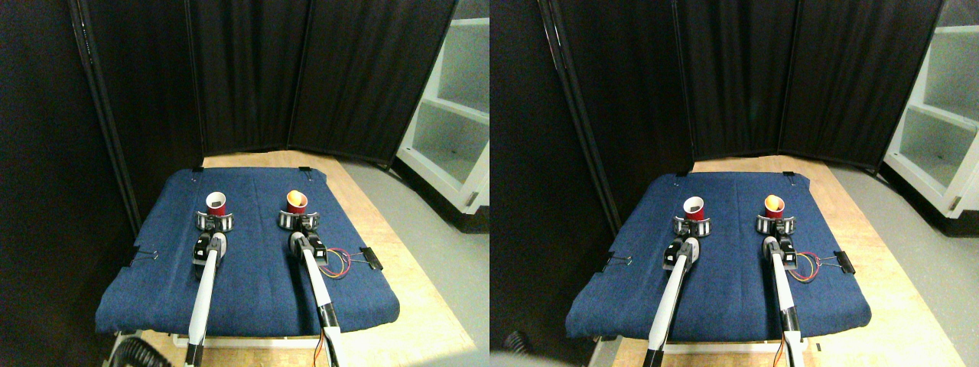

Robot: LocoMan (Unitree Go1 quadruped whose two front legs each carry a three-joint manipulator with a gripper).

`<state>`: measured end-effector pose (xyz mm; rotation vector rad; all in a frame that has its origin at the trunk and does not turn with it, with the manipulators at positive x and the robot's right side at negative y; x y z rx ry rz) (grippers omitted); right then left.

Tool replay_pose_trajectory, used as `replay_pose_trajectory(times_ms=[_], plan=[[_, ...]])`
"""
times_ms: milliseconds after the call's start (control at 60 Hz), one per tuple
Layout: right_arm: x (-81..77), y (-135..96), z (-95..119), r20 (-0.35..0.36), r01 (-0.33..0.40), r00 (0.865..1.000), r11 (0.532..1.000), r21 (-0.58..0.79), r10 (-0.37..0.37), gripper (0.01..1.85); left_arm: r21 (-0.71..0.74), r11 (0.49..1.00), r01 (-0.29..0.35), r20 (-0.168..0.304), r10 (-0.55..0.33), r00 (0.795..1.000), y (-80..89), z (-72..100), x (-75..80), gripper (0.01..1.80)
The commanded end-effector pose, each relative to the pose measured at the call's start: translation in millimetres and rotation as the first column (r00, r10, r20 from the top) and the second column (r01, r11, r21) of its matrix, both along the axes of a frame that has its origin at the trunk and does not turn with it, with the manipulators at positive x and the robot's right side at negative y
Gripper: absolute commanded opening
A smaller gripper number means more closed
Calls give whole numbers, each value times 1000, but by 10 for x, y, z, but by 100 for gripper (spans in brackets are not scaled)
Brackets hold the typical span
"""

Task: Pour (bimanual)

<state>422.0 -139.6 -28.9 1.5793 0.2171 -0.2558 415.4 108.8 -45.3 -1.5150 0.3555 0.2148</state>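
Observation:
Two red cups stand upright on a blue cloth (252,283). The left cup (216,203) has a white inside and looks empty from here. The right cup (297,202) shows something orange inside. My left gripper (214,222) sits at the base of the left cup, its ribbed fingers on either side of it. My right gripper (297,221) sits the same way at the base of the right cup. Whether the fingers press on the cups is too small to tell.
The cloth covers a pad on a wooden table (413,306), held by black binder clips (372,258) at its edges. Black curtain panels (306,76) close off the back and left. A white shelf unit (451,122) stands at the right.

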Motion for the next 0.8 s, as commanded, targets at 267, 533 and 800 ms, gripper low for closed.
replay_pose_trajectory(times_ms=[267, 533, 800], plan=[[46, -2, 2, 24, 5, 1000, 1000, -10, -5, 137, 2, 1000, -9, 24, 8, 1000, -13, 23, 59, 115], [65, 37, 13, 27, 12, 1000, 1000, 4, -13, 132, 5, 1000, -16, 28, 16, 999, 1, 39, 86, 110], [88, 78, 53, 47, 105, 994, 990, -96, -101, 61, 16, 998, -55, 36, 54, 998, 3, 20, 130, 84]])
